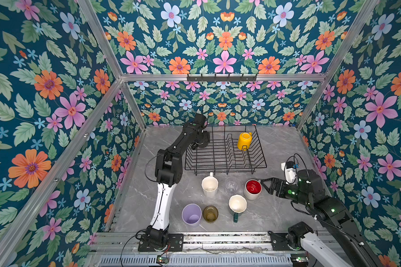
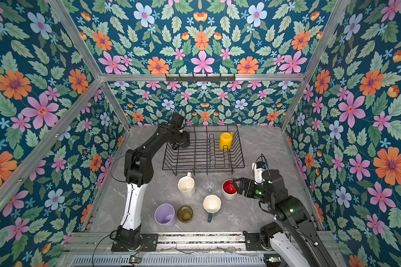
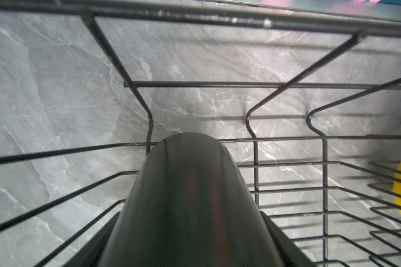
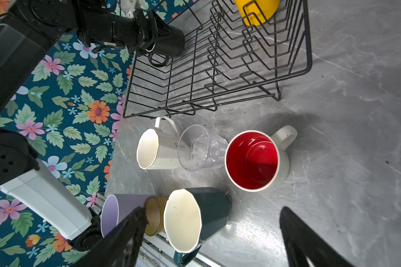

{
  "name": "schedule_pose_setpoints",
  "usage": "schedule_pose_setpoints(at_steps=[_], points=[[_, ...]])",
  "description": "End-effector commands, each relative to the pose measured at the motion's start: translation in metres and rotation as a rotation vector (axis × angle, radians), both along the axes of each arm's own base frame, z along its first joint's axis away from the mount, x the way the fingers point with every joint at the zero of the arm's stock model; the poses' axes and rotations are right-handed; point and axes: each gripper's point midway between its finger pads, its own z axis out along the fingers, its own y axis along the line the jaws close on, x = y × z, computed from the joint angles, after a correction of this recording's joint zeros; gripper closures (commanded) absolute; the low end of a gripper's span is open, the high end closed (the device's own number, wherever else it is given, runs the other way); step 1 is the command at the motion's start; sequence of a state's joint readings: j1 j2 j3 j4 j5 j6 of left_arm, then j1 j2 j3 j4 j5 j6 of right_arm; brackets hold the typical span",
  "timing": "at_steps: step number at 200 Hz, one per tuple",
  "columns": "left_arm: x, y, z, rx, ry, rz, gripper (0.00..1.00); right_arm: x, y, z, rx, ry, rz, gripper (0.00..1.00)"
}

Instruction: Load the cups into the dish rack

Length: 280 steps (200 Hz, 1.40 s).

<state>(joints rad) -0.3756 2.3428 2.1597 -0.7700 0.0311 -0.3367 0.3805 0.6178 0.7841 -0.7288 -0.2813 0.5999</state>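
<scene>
Right wrist view: my right gripper (image 4: pixel 214 209) gapes wide and empty just short of the red-inside mug (image 4: pixel 252 159), toward the right edge of the desk (image 4: pixel 357 129); I'd straddle its wall squarely; farther, my left gripper (image 4: pixel 152 32) clamps the black mug (image 4: pixel 169 41) at the far-left corner of the dish rack (image 4: pixel 307 46); seat it before releasing.

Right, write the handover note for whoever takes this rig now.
Left gripper: jaws shut on the black mug at the dish rack's left end, not yet released.
Right gripper: jaws open, empty, beside the red-inside mug.
Done: yellow mug in the rack.
Left: set down the black mug, then load six from the table: tall white mug, clear glass, red-inside mug, green mug, lilac tumbler, amber glass.
</scene>
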Motion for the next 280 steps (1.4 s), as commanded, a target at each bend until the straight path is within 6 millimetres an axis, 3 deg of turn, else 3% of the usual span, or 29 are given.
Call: schedule_pose_setpoints(at_steps=[1, 59, 145, 200, 280], points=[[0.009, -0.006, 0.014, -0.030, -0.058, -0.015, 0.21, 0.001, -0.005, -0.009, -0.033, 0.047, -0.026, 0.12], [0.009, -0.007, 0.020, -0.037, -0.075, -0.021, 0.12, 0.003, -0.009, -0.021, -0.073, 0.092, -0.046, 0.16], [0.007, -0.005, 0.016, -0.025, -0.061, -0.021, 0.13, 0.004, -0.010, -0.031, -0.091, 0.123, -0.049, 0.17], [0.006, -0.007, 0.024, -0.027, -0.077, -0.029, 0.07, 0.006, -0.012, -0.042, -0.119, 0.153, -0.058, 0.18], [0.008, -0.007, 0.033, -0.030, -0.102, -0.032, 0.06, 0.008, -0.012, -0.055, -0.138, 0.188, -0.058, 0.20]])
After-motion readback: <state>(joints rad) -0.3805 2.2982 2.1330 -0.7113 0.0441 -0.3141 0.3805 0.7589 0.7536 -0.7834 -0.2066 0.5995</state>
